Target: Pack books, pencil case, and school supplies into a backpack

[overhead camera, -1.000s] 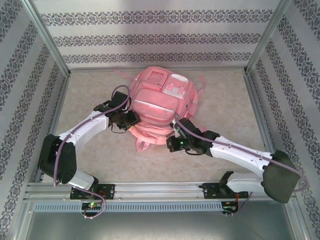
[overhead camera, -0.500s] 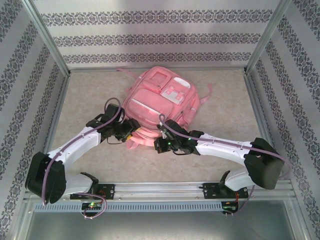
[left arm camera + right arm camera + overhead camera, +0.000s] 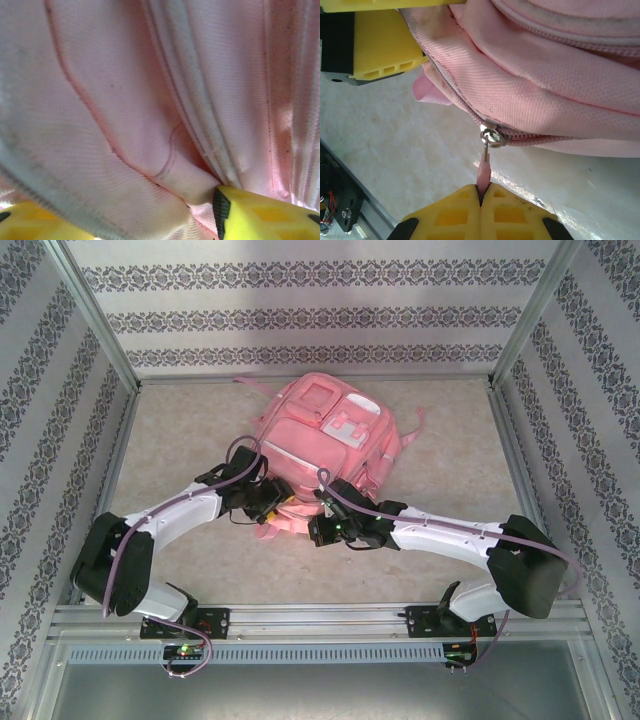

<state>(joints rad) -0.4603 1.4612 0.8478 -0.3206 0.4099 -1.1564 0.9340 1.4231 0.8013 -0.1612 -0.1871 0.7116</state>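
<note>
The pink backpack [image 3: 330, 435] lies flat in the middle of the table, its white-grey patches facing up. At its near edge my right gripper [image 3: 320, 528] is shut on the pink zipper pull [image 3: 484, 172], which hangs from a metal slider [image 3: 491, 137] on a closed stretch of zip. My left gripper [image 3: 270, 505] sits just left of it, jaws apart and closing on a thick fold of the backpack's [image 3: 125, 100] fabric. One of its yellow fingers [image 3: 380, 50] shows beside the bag's lip. The books, pencil case and school supplies are hidden.
Beige tabletop [image 3: 170, 430] surrounds the bag. Patterned walls and metal posts [image 3: 100, 320] close in the left, right and back. A metal rail [image 3: 320, 618] carrying the arm bases runs along the near edge.
The backpack has turned slightly, its near end swinging left. My left gripper stayed at the bag's near left edge. My right gripper drew a little left with the pull.
</note>
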